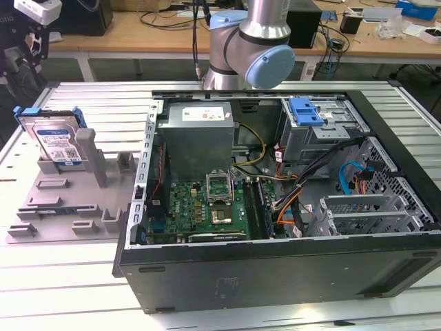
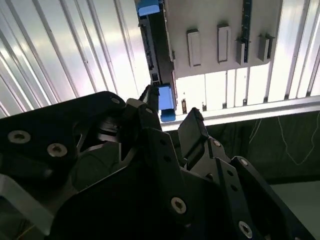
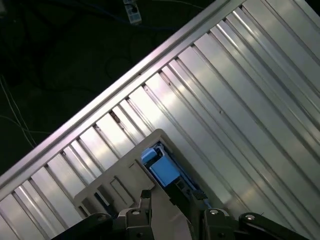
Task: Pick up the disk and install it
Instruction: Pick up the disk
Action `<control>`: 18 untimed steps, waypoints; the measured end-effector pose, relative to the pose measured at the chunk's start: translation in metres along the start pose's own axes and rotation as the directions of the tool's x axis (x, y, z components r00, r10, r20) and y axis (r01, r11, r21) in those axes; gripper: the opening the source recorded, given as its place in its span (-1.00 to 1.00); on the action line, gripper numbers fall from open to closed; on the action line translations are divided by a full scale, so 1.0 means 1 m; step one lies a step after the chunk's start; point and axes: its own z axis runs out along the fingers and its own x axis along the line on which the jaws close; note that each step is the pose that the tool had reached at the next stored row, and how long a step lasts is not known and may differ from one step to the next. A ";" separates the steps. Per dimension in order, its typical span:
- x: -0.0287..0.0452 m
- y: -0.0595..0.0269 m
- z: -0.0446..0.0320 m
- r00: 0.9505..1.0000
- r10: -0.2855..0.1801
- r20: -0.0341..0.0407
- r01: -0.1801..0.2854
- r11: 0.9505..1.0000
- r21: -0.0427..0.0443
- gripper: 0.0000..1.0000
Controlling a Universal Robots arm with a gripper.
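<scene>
The disk (image 1: 56, 141) stands on edge in a grey slotted holder (image 1: 69, 207) at the exterior view's left, silver with a white-and-blue label and a blue frame. My gripper (image 1: 26, 43) hangs above it, apart from it. In the second wrist view the gripper (image 2: 171, 109) is open, its black fingers (image 2: 192, 127) spread with nothing between them. Past them the disk (image 2: 154, 50) shows edge-on beside the holder (image 2: 220, 45). In the first wrist view the disk's blue frame (image 3: 162, 170) sits in the holder (image 3: 125, 177), just beyond the fingers (image 3: 145, 202).
An open computer case (image 1: 275, 265) lies on the ribbed metal table (image 1: 83, 283) at the exterior view's right. Inside are a grey metal cage with a blue latch (image 1: 306, 114), a grey box with a white label (image 1: 200, 134), a green board (image 1: 207, 207) and cables.
</scene>
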 end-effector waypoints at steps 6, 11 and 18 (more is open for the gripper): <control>0.0000 0.0000 0.0002 0.992 -0.128 -0.008 0.128 0.992 0.005 -0.13; 0.0000 0.0000 0.0004 0.974 -0.227 -0.014 0.227 0.974 0.009 -0.13; 0.0000 -0.0001 0.0009 0.928 -0.372 -0.025 0.372 0.928 0.012 -0.13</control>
